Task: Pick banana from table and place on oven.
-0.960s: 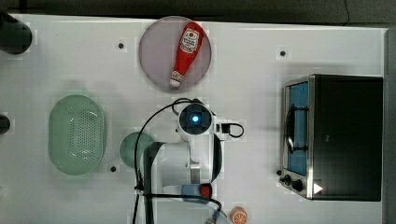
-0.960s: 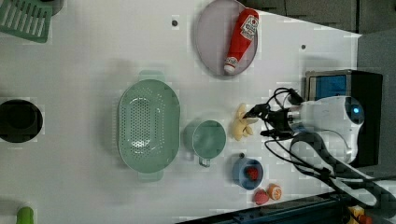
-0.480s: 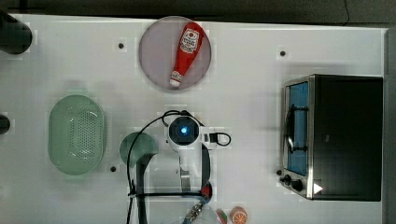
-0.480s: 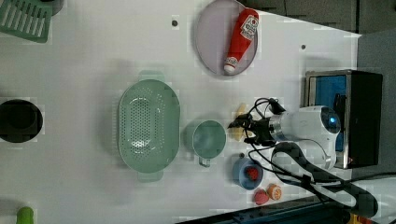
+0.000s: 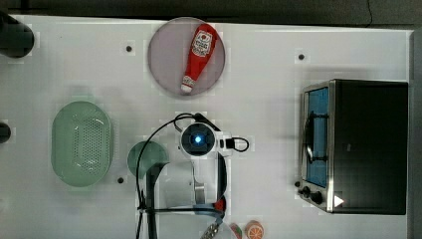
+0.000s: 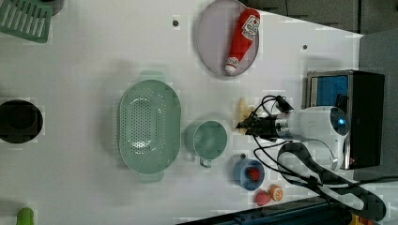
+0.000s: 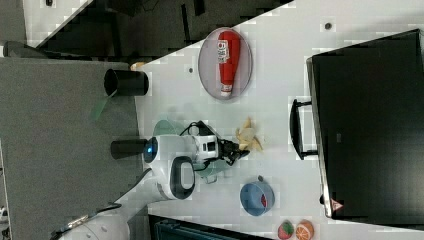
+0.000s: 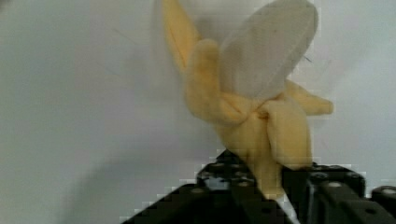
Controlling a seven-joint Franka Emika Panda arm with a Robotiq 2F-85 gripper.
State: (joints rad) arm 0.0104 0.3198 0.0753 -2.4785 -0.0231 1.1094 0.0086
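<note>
the gripper (image 8: 273, 186) has its black fingers narrowed around the stem end of the half-peeled banana (image 8: 252, 100), which lies on the white table (image 6: 94, 61) just beside the green cup (image 6: 210, 139); this looks like the grasping step. next it likely must lift clear and carry across to the oven (image 5: 370, 144) top

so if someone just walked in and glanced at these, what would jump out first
Probably the white robot arm reaching over the middle of the white table, its gripper down at the half-peeled banana, whose stem end sits between the black jaws. Next, the red ketchup bottle lying on a round plate at the table's far edge in the top view, and the black-topped oven at the top view's right.
</note>
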